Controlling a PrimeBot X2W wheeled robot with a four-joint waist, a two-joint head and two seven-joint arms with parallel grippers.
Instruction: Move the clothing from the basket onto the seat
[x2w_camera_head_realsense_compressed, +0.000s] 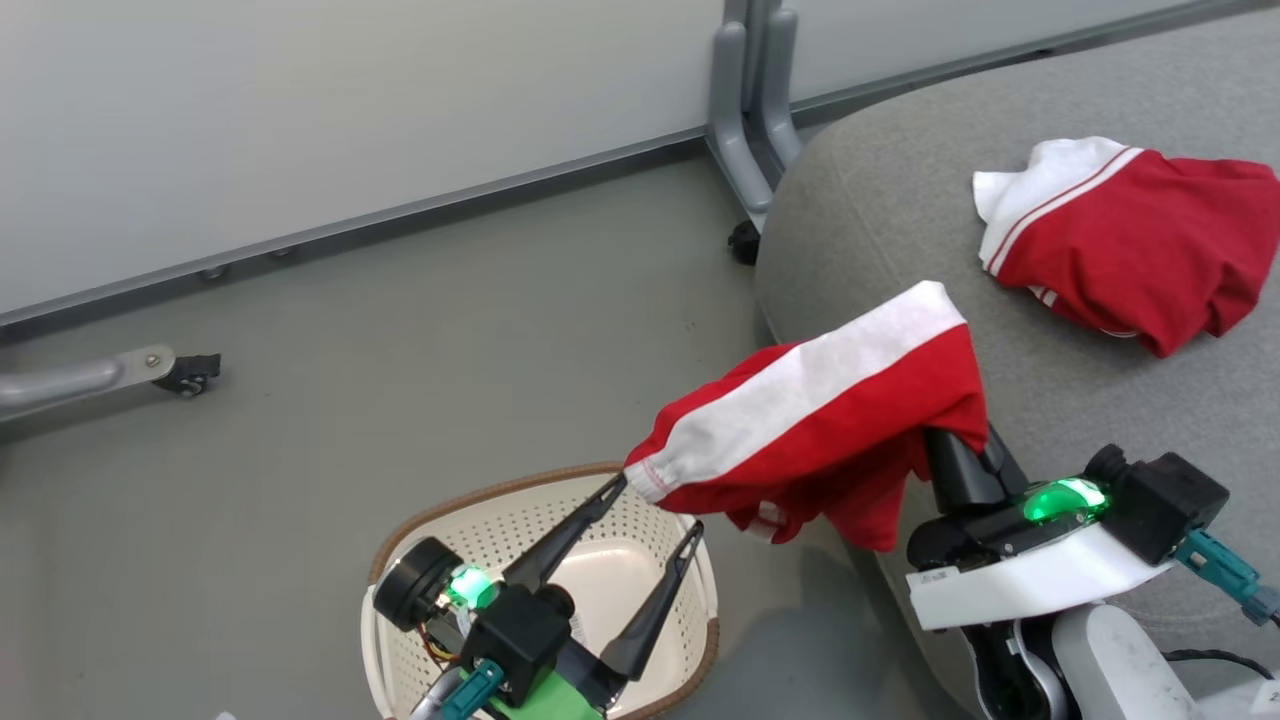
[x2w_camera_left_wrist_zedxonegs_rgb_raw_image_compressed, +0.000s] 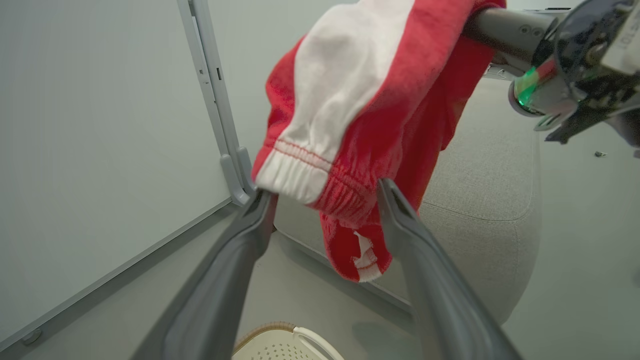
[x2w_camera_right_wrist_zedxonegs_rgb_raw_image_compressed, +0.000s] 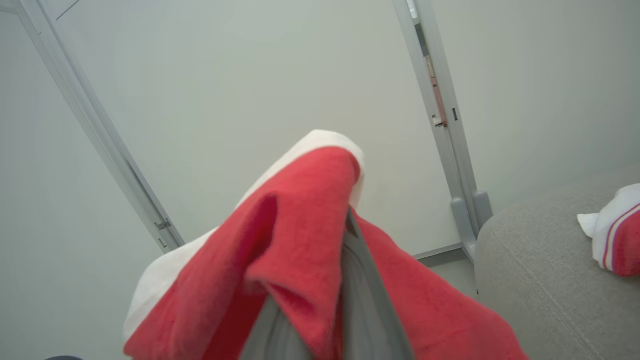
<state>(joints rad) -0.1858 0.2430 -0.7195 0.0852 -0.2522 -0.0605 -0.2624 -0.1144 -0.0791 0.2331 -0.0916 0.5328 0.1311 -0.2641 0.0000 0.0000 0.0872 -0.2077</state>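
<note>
- Carrying step: the right claw (x2w_camera_right_wrist_zedxonegs_rgb_raw_image_compressed: 353, 240) is clamped on a red-and-white garment (x2w_camera_head_realsense_compressed: 820, 420), raised at the left edge of the seat (x2w_camera_head_realsense_compressed: 880, 200).
- The left claw (x2w_camera_head_realsense_compressed: 660, 515) stands apart, gripping nothing, its tips beside the hanging cuff.
- A second garment (x2w_camera_head_realsense_compressed: 1130, 240) lies on the seat; the basket (x2w_camera_head_realsense_compressed: 480, 492) on the floor beside the seat looks empty.
- Next, probably: carry the garment further over the seat, lower it and let go.

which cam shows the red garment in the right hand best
Head view: the whole garment shows, hanging between basket and seat. Left wrist view shows its cuffed end close up; right wrist view, red folds covering the right hand.
</note>
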